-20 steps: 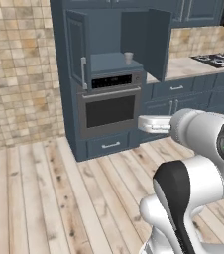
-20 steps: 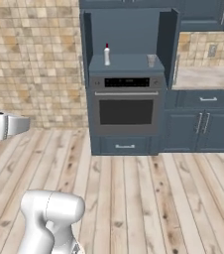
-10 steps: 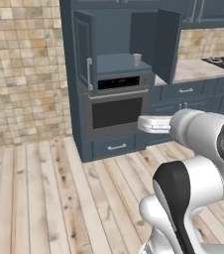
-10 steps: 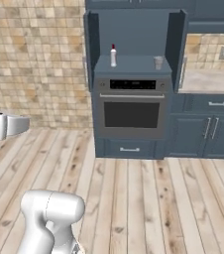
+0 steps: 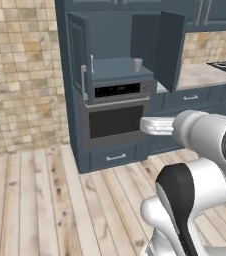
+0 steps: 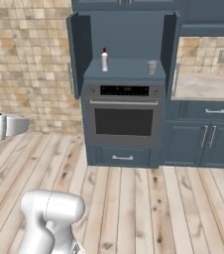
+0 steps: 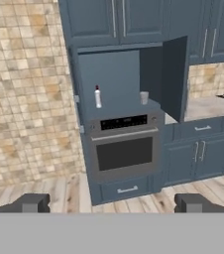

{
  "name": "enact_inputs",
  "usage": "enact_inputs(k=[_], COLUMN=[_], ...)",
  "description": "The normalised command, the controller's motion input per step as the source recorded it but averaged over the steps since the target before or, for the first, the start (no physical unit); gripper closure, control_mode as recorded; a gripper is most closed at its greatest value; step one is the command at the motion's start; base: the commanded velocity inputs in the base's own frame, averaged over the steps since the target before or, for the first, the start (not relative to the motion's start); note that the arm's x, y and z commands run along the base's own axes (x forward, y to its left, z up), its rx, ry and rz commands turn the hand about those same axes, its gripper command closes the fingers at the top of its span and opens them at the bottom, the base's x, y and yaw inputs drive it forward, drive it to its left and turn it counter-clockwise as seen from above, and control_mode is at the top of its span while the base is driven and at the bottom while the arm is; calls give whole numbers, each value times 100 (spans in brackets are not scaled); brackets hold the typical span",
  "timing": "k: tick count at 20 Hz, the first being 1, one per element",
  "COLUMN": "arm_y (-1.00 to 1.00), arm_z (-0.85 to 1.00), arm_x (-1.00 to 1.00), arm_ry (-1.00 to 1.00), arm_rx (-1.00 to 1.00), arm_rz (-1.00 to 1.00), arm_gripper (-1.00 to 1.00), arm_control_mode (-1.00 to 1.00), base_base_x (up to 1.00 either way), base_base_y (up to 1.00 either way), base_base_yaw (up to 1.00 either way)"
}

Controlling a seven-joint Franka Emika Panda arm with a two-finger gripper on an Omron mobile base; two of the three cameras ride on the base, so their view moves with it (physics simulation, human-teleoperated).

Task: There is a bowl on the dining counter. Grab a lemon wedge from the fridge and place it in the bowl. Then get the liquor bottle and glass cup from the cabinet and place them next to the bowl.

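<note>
Open cabinet [image 7: 119, 74] upper center holds liquor bottle [image 7: 97, 96] and glass cup [image 7: 143, 97]; gripper [image 7: 111, 203] at bottom, jaws fully spread, holding nothing.

The left base view looks forward from behind the arm, facing the oven [image 5: 116, 117] from its left at middling range. The right base view faces that oven [image 6: 123, 121] nearly square on, equally far back. The hand view looks level along the claw [image 7: 111, 203] at the oven [image 7: 124, 152] ahead, about as far off. All three share the open cabinet [image 6: 126, 44] above.
</note>
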Motion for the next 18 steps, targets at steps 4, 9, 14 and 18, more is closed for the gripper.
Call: enact_inputs(k=[4, 9, 14, 18], arm_y=[0, 0, 0, 0], arm_z=[0, 0, 0, 0], arm_x=[0, 0, 0, 0], arm_ry=[0, 0, 0, 0], arm_rx=[0, 0, 0, 0], arm_rz=[0, 0, 0, 0], arm_gripper=[-100, -100, -100, -100], arm_control_mode=[100, 100, 100, 100], base_base_x=[66, 22, 14, 31], base_base_y=[-44, -56, -52, -47], base_base_yaw=[5, 13, 15, 17])
